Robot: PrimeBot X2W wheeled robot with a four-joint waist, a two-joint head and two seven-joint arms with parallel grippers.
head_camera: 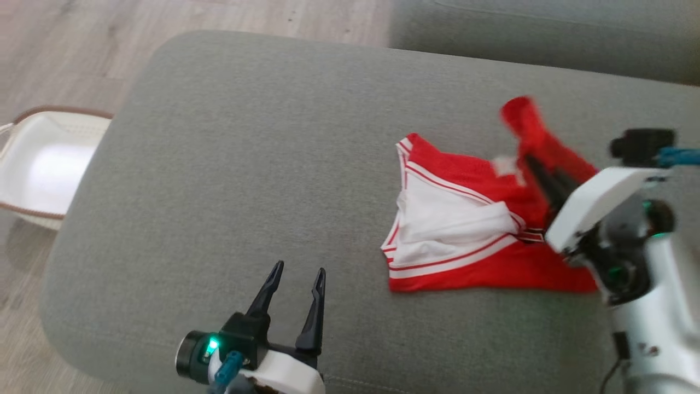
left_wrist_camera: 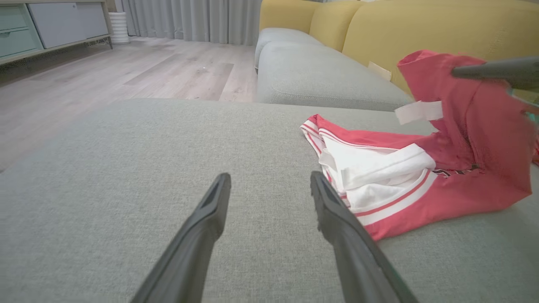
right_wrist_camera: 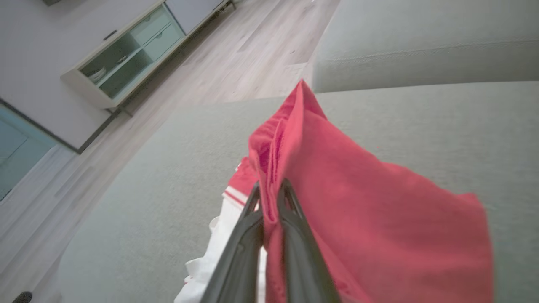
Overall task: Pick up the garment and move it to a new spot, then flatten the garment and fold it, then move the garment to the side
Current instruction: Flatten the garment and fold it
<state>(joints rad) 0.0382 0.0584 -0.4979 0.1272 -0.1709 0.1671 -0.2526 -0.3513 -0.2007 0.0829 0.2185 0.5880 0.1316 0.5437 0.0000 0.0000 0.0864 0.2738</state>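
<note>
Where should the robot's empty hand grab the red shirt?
Probably the red hem corner of the garment nearest the open left gripper, coming low from the left; it lies flat, while the right gripper holds the far end up.

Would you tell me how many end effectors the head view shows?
2: the left end effector, open, at lower left; the right end effector, at right, shut on the garment.

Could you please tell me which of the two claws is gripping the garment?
The right claw, shut on a raised fold of the red-and-white garment; the left claw stands open over the grey cushion, apart from it.
</note>
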